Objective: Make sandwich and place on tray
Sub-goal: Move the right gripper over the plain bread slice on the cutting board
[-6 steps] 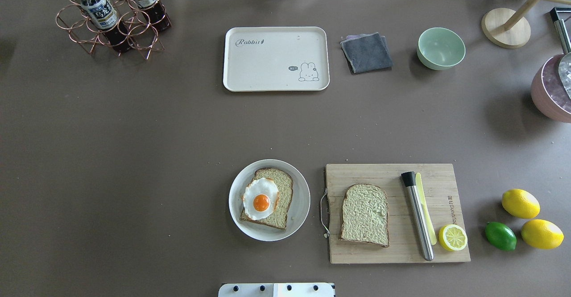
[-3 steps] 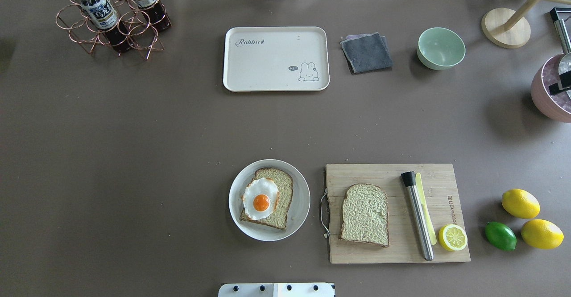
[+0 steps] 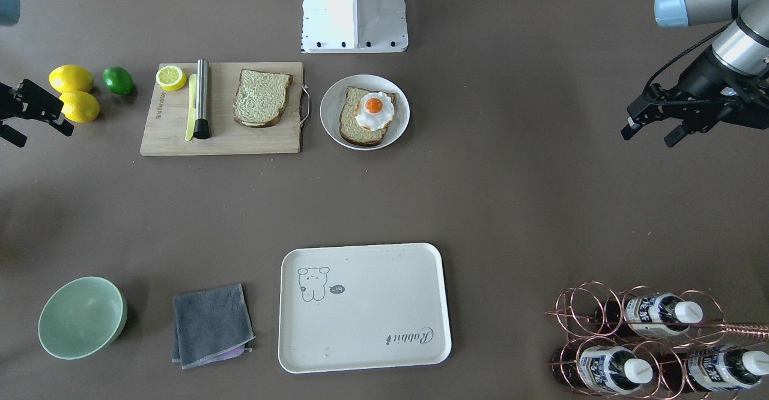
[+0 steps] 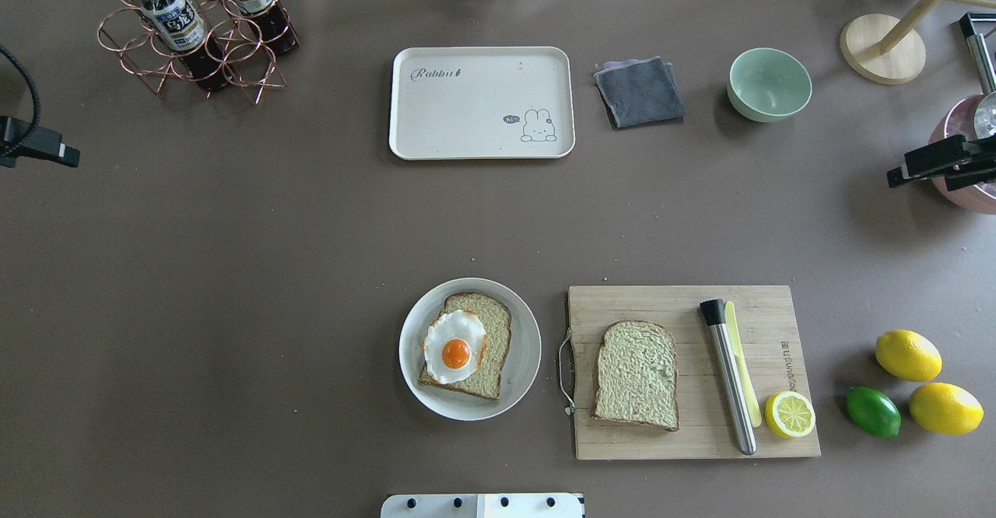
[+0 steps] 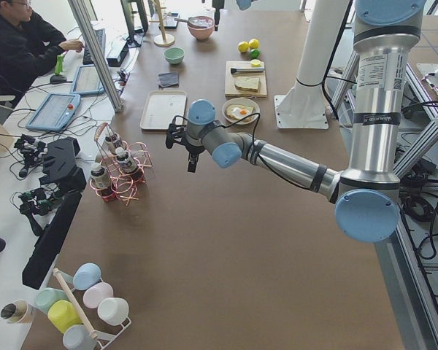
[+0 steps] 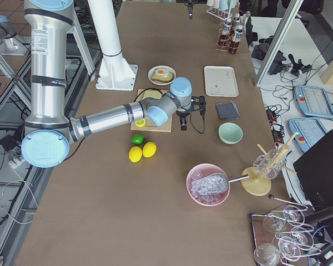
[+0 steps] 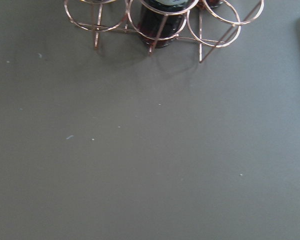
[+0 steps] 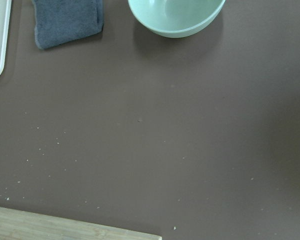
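One bread slice (image 4: pixel 490 339) lies on a round white plate (image 4: pixel 529 351) with the fried egg (image 4: pixel 455 347) on top, also seen in the front view (image 3: pixel 373 110). A second bare slice (image 4: pixel 636 374) lies on the wooden cutting board (image 4: pixel 685 300). The cream tray (image 4: pixel 482 102) sits empty at the far middle. My left gripper (image 3: pixel 647 139) hovers open and empty at the table's left edge (image 4: pixel 47 152). My right gripper (image 3: pixel 43 137) hovers open and empty at the right edge (image 4: pixel 903 176). Both are far from the bread.
On the board lie a steel-handled tool (image 4: pixel 727 378), a pale knife and a lemon half (image 4: pixel 790 414). Lemons and a lime (image 4: pixel 873 411) lie to its right. A grey cloth (image 4: pixel 640 92), a green bowl (image 4: pixel 769 84), a pink ice bowl (image 4: pixel 969 191) and a bottle rack (image 4: pixel 194 32) stand further off.
Both grippers have come into the overhead view: the left at the left edge, the right further in from the right edge over the pink bowl. The food and tray have not moved.
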Controlling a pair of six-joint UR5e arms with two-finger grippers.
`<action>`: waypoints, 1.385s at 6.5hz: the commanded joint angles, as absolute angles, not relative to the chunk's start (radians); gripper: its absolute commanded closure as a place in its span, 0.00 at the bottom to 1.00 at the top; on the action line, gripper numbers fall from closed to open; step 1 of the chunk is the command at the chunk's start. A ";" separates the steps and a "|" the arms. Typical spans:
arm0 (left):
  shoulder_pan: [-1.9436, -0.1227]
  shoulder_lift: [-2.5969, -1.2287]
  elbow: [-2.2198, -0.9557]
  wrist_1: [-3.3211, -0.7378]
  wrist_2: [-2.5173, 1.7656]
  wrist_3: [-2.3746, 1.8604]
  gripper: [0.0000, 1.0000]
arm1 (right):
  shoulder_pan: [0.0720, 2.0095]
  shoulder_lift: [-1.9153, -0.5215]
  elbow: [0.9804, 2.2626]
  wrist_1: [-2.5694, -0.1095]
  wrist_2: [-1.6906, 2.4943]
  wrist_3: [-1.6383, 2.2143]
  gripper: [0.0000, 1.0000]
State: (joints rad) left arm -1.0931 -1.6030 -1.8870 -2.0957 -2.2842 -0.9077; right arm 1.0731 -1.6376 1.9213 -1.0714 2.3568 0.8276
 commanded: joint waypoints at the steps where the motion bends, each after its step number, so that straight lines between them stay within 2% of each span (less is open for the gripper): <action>1: -1.033 -1.637 -1.887 -2.123 -2.243 -1.043 0.03 | 0.847 -1.638 1.994 -1.025 2.199 1.024 0.00; 3: -0.979 -1.643 -1.885 -2.121 -2.174 -1.068 0.03 | 0.624 -1.625 2.054 -1.025 2.030 1.193 0.00; 5: -0.937 -1.647 -1.884 -2.120 -2.106 -1.071 0.03 | 0.431 -1.553 2.051 -1.034 1.871 1.340 0.00; 7: -0.937 -1.647 -1.885 -2.120 -2.105 -1.071 0.03 | 0.342 -1.502 2.036 -1.089 1.790 1.354 0.00; 9: -0.937 -1.647 -1.885 -2.120 -2.105 -1.071 0.03 | 0.341 -1.499 2.026 -1.091 1.789 1.355 0.01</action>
State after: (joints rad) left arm -0.9376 -1.6475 -1.8851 -2.1200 -2.1050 -1.0707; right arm 0.3458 -1.5020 2.0302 -1.0871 1.7934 1.3534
